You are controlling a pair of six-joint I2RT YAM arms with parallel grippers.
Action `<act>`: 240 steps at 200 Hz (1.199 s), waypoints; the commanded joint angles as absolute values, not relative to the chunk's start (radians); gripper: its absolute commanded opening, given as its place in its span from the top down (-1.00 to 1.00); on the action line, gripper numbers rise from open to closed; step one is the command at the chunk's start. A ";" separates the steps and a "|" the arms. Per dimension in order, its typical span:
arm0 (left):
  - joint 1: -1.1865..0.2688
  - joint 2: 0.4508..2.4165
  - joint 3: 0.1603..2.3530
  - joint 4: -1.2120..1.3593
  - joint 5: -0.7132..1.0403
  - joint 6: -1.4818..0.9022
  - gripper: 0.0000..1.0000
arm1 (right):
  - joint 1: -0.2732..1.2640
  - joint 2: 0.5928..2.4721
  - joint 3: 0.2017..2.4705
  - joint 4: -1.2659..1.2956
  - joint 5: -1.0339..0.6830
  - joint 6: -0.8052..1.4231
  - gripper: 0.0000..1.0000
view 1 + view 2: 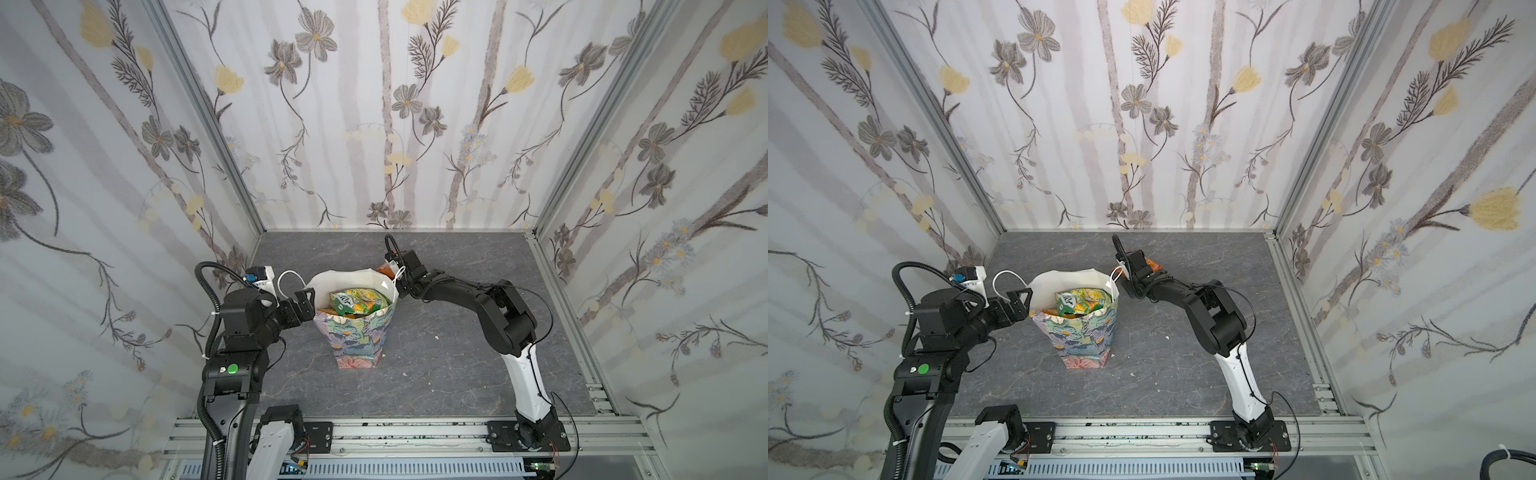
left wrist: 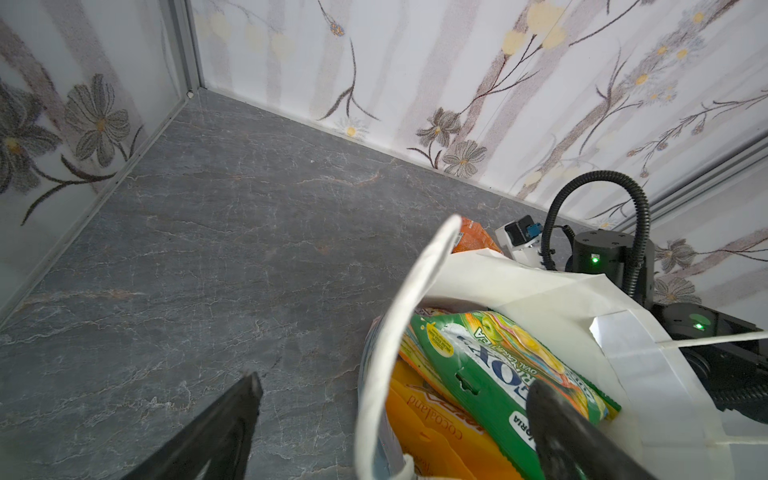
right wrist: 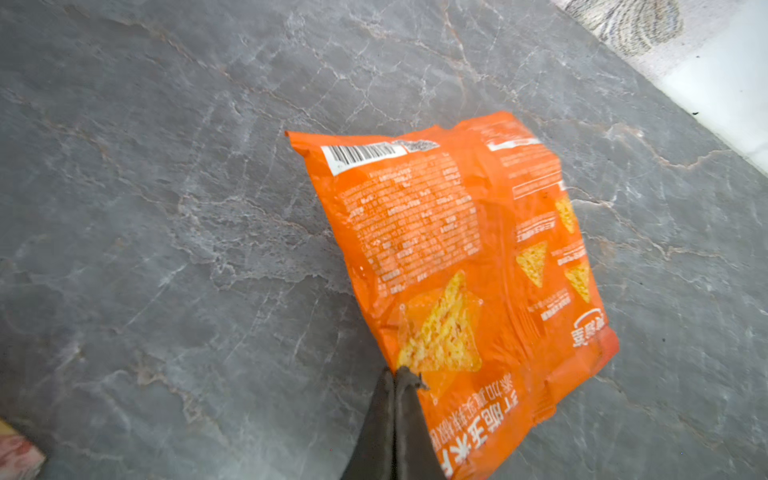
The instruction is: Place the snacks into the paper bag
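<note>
Left of the middle of the worktop the floral paper bag is stood, a crinkly green packet topmost inside. The left gripper is held spread astride the bag's white cord handle. Behind the bag, the right gripper is pinched together on the edge of a glossy orange packet, seen whole only in the right wrist view.

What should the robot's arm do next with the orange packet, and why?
Probably lift the orange packet straight up. The right end effector looks shut on its edge, and the packet lies low behind the bag, below the rim it must clear.
</note>
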State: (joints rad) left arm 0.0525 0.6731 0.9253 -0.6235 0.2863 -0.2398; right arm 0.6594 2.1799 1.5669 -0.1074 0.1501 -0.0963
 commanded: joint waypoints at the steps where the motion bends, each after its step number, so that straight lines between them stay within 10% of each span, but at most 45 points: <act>1: 0.051 0.673 0.922 -0.586 0.281 -0.243 -1.00 | 0.650 2.121 1.532 -0.115 0.117 -0.039 1.00; 219: 0.053 0.670 0.923 -0.584 0.293 -0.240 -1.00 | 0.604 1.818 1.446 -0.185 -0.060 0.032 1.00; 240: 0.052 0.666 0.922 -0.583 0.291 -0.241 -1.00 | 0.608 1.817 1.395 -0.205 -0.062 0.014 0.10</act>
State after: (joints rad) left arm 0.0521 0.6712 0.9249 -0.6178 0.2852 -0.2394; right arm 0.6041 1.8194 1.4364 -0.1673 -0.0711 0.0471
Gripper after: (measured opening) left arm 0.994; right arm 0.088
